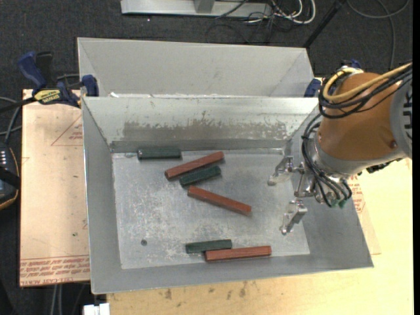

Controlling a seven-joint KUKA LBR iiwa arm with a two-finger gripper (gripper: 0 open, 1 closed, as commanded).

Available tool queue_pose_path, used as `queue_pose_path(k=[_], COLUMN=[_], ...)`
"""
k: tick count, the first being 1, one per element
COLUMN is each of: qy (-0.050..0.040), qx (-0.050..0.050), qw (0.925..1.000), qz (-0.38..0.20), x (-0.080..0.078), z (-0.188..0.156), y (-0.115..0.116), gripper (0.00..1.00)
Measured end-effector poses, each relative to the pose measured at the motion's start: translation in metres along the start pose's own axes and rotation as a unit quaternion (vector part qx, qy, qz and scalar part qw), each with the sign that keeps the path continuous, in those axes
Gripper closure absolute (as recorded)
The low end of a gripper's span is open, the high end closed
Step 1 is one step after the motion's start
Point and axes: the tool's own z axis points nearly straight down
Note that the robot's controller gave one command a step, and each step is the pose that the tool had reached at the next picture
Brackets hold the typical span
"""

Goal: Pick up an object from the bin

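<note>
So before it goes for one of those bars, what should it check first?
1. Jaws open: ok, they stand well apart.
2. Nothing caught between the jaws: ok, the gap is bare.
3. Jaws over a bar: not ok. They hang over bare floor at the right side of the bin.
4. Nearest bar free to take: ok. The red-brown bar in the middle lies alone, touching no other bar.
5. Other bars lying singly: not ok. The near dark green bar and the near red-brown bar lie side by side, seemingly touching.
6. Height of the jaws above the floor: cannot tell.
</note>
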Motion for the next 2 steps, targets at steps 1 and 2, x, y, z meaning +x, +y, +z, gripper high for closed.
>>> queue_pose_path(k=[1,2], qy=[0.0000,-0.0100], qx=[0.000,0.002], qw=[1.0000,0.9997], qz=[0.000,-0.023], x=[0.000,-0.081], z=[0.000,0.112], y=[0.000,0.035], gripper=[0.00,1.00])
